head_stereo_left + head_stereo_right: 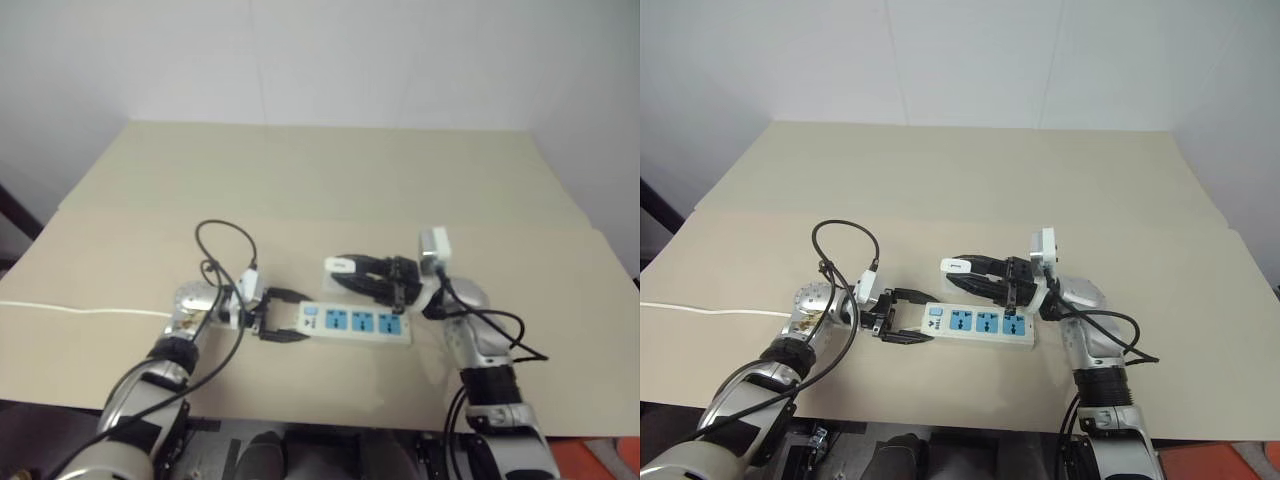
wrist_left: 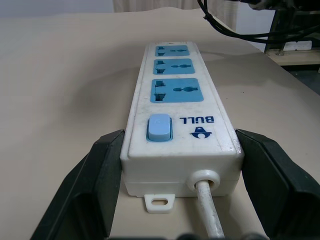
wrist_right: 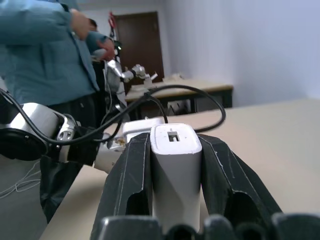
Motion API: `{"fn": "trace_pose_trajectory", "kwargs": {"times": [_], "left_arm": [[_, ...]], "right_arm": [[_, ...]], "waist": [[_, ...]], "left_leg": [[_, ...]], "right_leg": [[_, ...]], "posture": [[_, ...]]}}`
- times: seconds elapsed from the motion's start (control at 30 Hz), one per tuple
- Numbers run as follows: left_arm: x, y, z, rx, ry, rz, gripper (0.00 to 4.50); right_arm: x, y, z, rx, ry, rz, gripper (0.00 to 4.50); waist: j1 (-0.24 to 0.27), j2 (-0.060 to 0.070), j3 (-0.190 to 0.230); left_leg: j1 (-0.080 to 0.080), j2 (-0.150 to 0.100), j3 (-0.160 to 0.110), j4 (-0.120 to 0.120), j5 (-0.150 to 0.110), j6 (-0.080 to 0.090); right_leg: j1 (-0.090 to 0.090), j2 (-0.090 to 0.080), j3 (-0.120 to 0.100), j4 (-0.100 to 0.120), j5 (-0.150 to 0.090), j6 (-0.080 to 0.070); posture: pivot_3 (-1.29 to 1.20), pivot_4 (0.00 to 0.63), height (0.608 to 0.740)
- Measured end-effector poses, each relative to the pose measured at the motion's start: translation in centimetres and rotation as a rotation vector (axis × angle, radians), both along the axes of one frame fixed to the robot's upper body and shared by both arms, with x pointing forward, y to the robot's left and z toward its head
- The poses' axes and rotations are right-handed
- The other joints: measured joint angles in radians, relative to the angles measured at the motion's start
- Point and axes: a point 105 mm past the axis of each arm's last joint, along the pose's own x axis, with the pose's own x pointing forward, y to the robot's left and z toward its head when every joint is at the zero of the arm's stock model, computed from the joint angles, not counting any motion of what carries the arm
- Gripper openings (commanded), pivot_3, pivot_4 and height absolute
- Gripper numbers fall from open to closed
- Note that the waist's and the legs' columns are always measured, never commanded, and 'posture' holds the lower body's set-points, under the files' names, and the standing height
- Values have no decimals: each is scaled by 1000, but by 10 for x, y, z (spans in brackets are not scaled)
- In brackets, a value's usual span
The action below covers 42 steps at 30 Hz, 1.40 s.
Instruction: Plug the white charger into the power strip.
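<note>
The power strip (image 1: pixel 355 323) lies flat on the tan table near its front edge, its three blue socket faces up. My left gripper (image 1: pixel 292 317) is shut on the strip's switch end (image 2: pixel 159 127), one black finger (image 2: pixel 100 165) against each long side. My right gripper (image 1: pixel 345 272) is shut on the white charger (image 1: pixel 338 265) and points leftward, level with the table. It holds the charger just above and behind the strip's switch end, apart from it. In the right wrist view the charger (image 3: pixel 175 160) sits upright between the two black fingers.
The strip's thin white cord (image 1: pixel 80 310) runs off over the table's left edge. Black cables (image 1: pixel 225 245) loop over both wrists. The table (image 1: pixel 320 180) stretches bare towards the white back wall. A person in a blue top (image 3: pixel 45 50) stands beyond the table's left side.
</note>
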Motion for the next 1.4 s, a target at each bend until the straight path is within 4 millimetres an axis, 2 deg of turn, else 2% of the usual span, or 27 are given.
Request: {"fn": "trace_pose_trajectory", "kwargs": {"times": [0.4,0.77,1.4], "left_arm": [[-3,1,-3,-29,16,19,3198],[-3,1,-3,-32,14,26,3198],[-3,2,-3,-29,22,28,3198]], "right_arm": [[4,-7,-17,-39,-6,-2,1115],[2,0,-33,-85,30,32,1115],[5,-1,-47,-92,53,5,1115]], "waist": [[-3,0,0],[-2,0,0],[-3,0,0]], "left_leg": [[1,0,0,0,0,0],[2,0,0,0,0,0],[2,0,0,0,0,0]], "right_leg": [[0,0,0,1,-1,-1],[0,0,0,2,-1,-2],[0,0,0,2,-1,-2]], "posture": [[0,150,740],[0,150,740],[0,150,740]]}}
